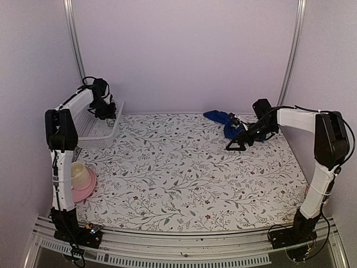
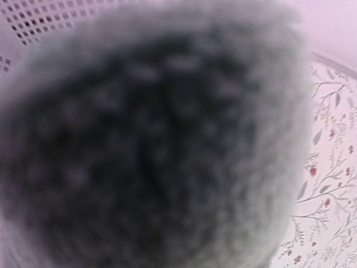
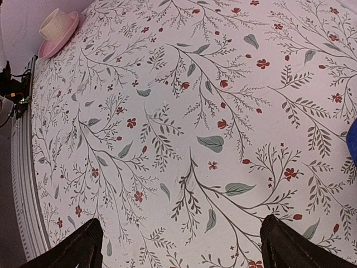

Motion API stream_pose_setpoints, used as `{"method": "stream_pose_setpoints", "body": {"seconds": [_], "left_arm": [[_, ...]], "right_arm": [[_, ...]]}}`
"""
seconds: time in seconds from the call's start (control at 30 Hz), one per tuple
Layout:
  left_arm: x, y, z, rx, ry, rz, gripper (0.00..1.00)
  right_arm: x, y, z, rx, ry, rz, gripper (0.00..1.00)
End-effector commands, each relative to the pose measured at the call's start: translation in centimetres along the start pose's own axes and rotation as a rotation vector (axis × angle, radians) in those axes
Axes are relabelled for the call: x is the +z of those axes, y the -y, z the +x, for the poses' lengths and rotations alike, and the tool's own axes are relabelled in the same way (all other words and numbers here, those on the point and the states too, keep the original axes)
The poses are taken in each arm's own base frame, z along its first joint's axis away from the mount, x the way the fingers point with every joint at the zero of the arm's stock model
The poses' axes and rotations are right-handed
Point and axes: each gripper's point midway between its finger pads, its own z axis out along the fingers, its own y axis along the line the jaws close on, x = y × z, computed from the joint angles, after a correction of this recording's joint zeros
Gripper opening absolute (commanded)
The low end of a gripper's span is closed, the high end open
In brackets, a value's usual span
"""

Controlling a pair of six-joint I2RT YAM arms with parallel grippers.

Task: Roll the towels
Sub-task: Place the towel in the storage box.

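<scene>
A pale sage-green towel fills the left wrist view as a blurred fuzzy mass right against the camera, hiding the fingers. My left gripper hangs over the white basket at the far left and seems shut on this towel. The royal-blue towel lies crumpled at the back right of the table; only its edge shows in the right wrist view. My right gripper is open just in front of the blue towel, low over bare tablecloth, with nothing between its fingers.
The white basket has a perforated wall. A pink plate carrying a cream cup sits at the near left. A floral cloth covers the table, and walls close in the back and sides.
</scene>
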Motion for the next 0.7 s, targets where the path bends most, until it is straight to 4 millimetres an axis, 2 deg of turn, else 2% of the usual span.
{"method": "stream_pose_setpoints", "body": {"seconds": [0.0, 0.13, 0.2, 0.37, 0.67], "left_arm": [[1.7, -2.0, 4.1, 0.028, -0.188, -0.085, 0.00], [1.9, -3.1, 4.8, 0.048, -0.207, -0.137, 0.00], [2.4, -3.5, 5.9, 0.061, -0.245, -0.143, 0.00], [3.7, -2.8, 9.2, 0.060, -0.338, -0.080, 0.00], [2.8, -3.0, 13.9, 0.059, -0.452, -0.073, 0.00]], "right_arm": [[-1.3, -1.3, -1.1, -0.037, 0.041, -0.015, 0.99], [-1.3, -1.3, -1.1, -0.041, 0.041, -0.015, 0.99], [-1.4, -1.3, -1.2, -0.044, 0.042, -0.012, 0.99], [-1.3, -1.5, -1.3, -0.051, 0.041, -0.011, 0.99], [-0.7, -1.6, -1.2, -0.061, 0.025, -0.006, 0.99]]}}
